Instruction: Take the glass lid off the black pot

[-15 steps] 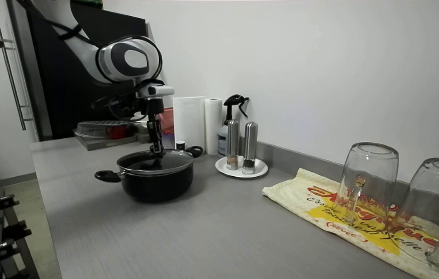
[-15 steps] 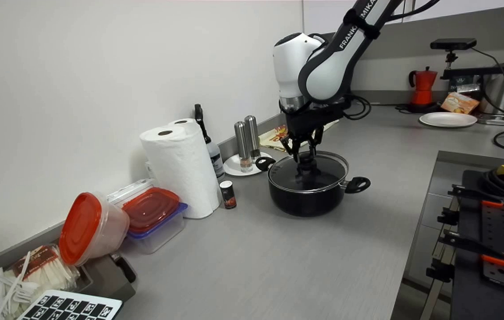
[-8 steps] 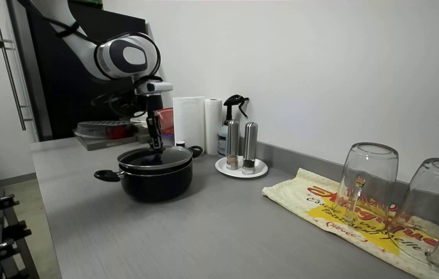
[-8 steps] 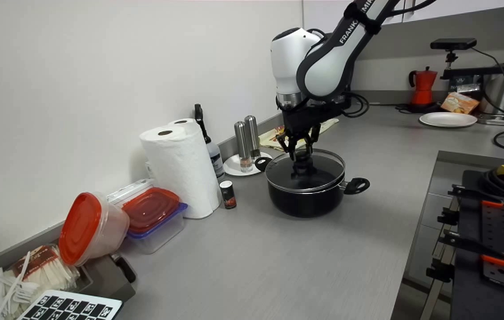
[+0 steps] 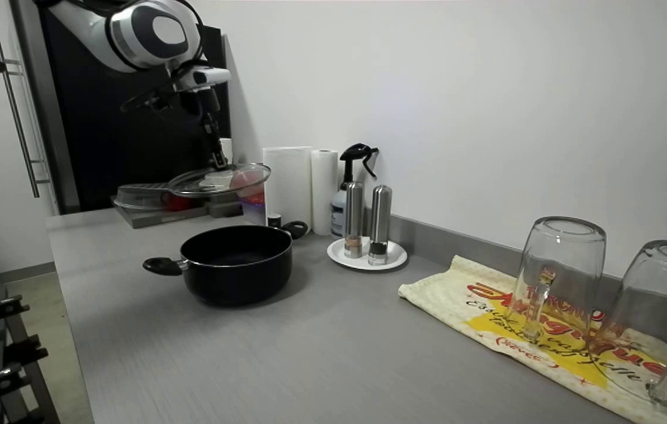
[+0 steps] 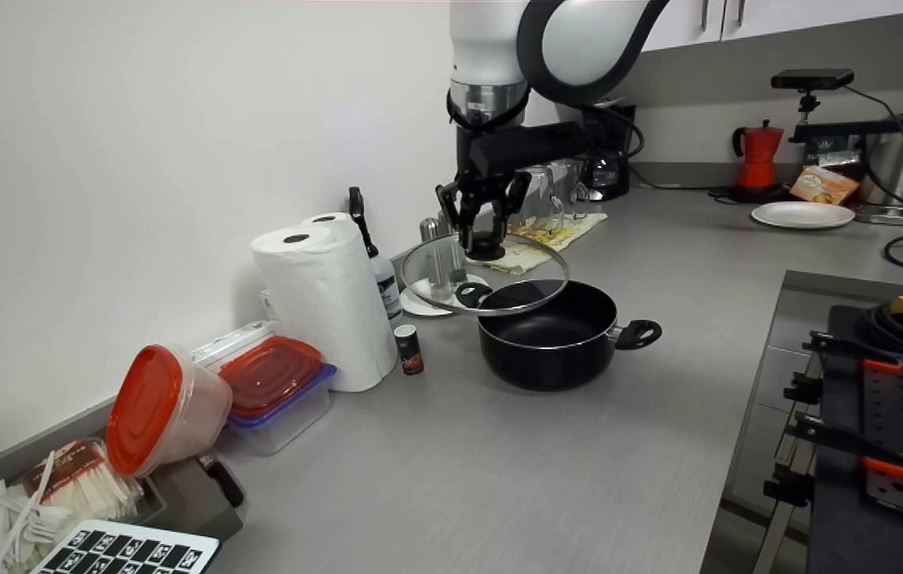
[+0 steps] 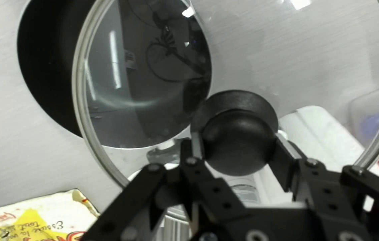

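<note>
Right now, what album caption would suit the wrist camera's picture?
Gripper holding the glass lid by its black knob, part of the open black pot showing through the glass.

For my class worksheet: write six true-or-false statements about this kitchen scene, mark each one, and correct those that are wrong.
1. The gripper holds the glass lid by its black knob. True.
2. The glass lid rests on the black pot. False: the glass lid hangs in the air, apart from the black pot.
3. Two metal grinders stand on a white plate. True.
4. The printed cloth lies under the paper towel rolls. False: the printed cloth lies under two clear glass mugs.
5. The spray bottle has a black head. True.
6. The moka pot is white. False: the moka pot is red.
</note>
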